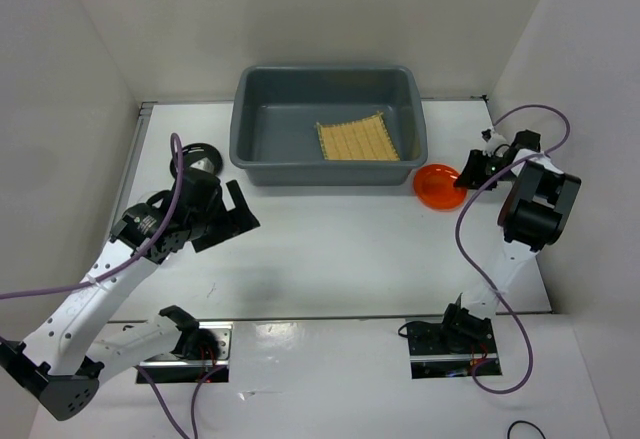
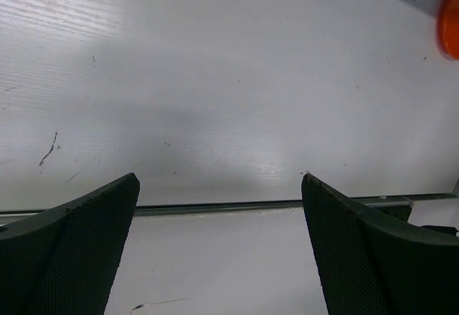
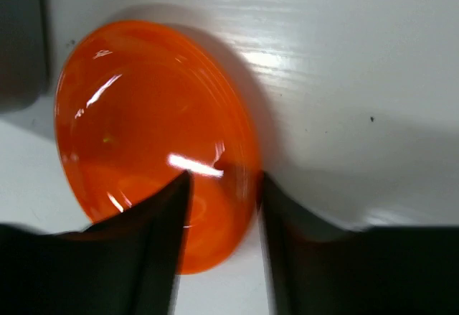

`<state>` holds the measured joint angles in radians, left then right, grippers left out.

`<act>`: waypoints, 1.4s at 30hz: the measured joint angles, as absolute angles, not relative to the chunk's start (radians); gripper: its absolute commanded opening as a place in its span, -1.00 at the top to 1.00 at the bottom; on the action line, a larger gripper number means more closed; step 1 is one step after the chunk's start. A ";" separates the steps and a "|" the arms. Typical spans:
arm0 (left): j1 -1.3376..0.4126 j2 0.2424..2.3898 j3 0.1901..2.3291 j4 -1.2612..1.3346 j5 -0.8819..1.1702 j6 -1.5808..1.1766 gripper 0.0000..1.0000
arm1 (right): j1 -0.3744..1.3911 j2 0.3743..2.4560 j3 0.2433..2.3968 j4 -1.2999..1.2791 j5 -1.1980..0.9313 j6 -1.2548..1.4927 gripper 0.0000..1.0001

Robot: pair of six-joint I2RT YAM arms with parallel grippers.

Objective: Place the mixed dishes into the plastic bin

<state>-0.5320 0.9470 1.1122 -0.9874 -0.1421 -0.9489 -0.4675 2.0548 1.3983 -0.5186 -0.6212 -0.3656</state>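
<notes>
Right wrist view had the right gripper (image 3: 224, 179) nearest, its two dark fingers partly apart and set either side of the near rim of the orange plate (image 3: 143, 128): one finger over the glossy inside, the other outside the edge. Whether the pads were already pinching the rim could not be told.

In my judgement the step in hand was gripping this plate for the bin. To do it well, the rim should sit deep between the pads before they squeeze, since the glaze looks slippery. The lift should go straight up, high enough to pass over the bin's rolled rim, with the plate level.

Seen from the top view, the left gripper (image 1: 232, 214) hung over the bare table (image 1: 330, 249) with jaws wide apart and nothing between them. Behind it lay a black plate (image 1: 200, 151), partly hidden by the arm. Farther right, the orange plate sat on the table just beside the bin's (image 1: 262, 169) right front corner, the right gripper reaching it from the right side.

The plate is round, so it had no long axis. Its hollow faced up. The bin ran long from left to right along the far side of the table, and the mat (image 1: 357, 141) lay flat inside on its right, slightly skewed.
</notes>
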 measured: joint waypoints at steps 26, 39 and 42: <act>-0.532 1.001 1.079 -0.929 -0.109 -0.907 -1.00 | -0.392 1.602 2.027 -0.823 -0.630 -0.508 1.00; -0.532 1.171 1.280 -0.917 -0.171 -0.834 -1.00 | 0.122 2.072 2.359 -0.818 -0.513 -0.353 1.00; -0.529 1.166 1.293 -0.929 -0.193 -0.836 -1.00 | 0.147 2.214 2.370 -0.824 -0.477 -0.357 1.00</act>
